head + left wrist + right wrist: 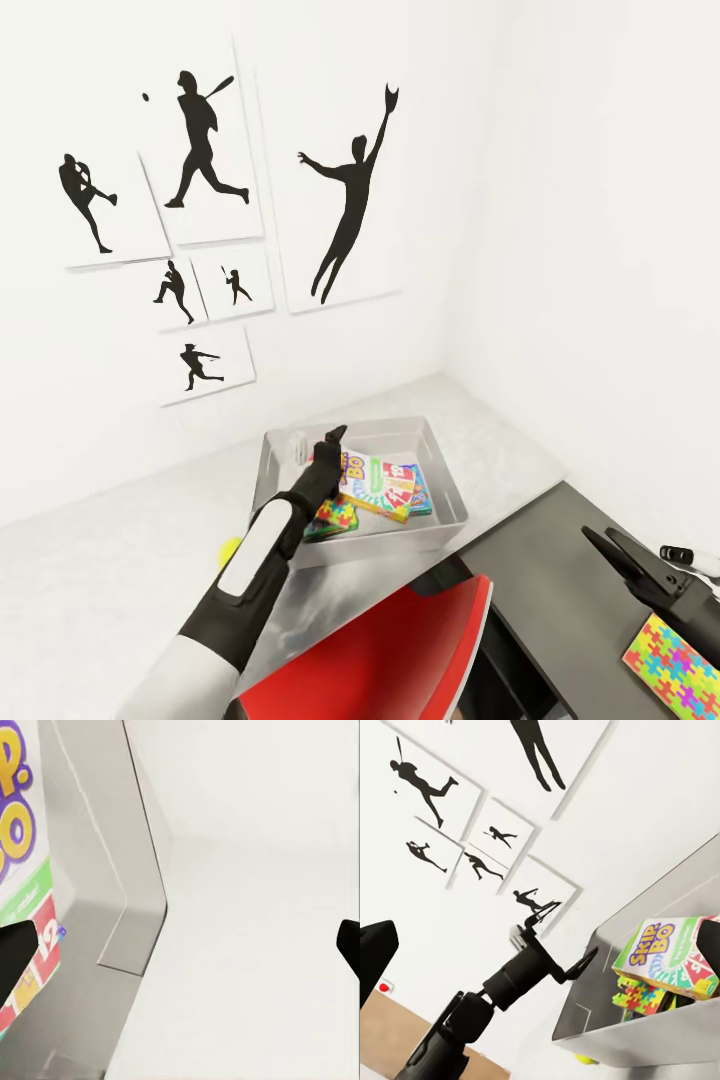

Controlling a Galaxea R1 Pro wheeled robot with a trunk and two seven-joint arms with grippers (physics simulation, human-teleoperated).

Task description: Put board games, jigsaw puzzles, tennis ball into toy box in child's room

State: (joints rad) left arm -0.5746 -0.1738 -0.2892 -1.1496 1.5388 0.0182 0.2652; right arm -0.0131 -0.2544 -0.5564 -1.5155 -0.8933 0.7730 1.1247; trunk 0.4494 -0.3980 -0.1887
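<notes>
The light-grey toy box [385,546] stands on the pale table [110,590] in the room's corner. Inside it lie the Skip-Bo board game [385,487], a blue board game [426,497] under that, and a mosaic jigsaw puzzle [335,516]. My left gripper [320,442] hangs open and empty over the box's left rim. The tennis ball [230,550] rests on the table beside the box, partly hidden by my left arm. My right gripper [615,547] is open and empty at the lower right, above a dark cabinet top. A second jigsaw puzzle [672,668] lies there, nearer to me.
A red chair [390,650] sits under the table edge in front of me. The dark-grey cabinet top [560,580] adjoins the table at the right. Baseball-player silhouette pictures [210,160] hang on the white wall behind the table.
</notes>
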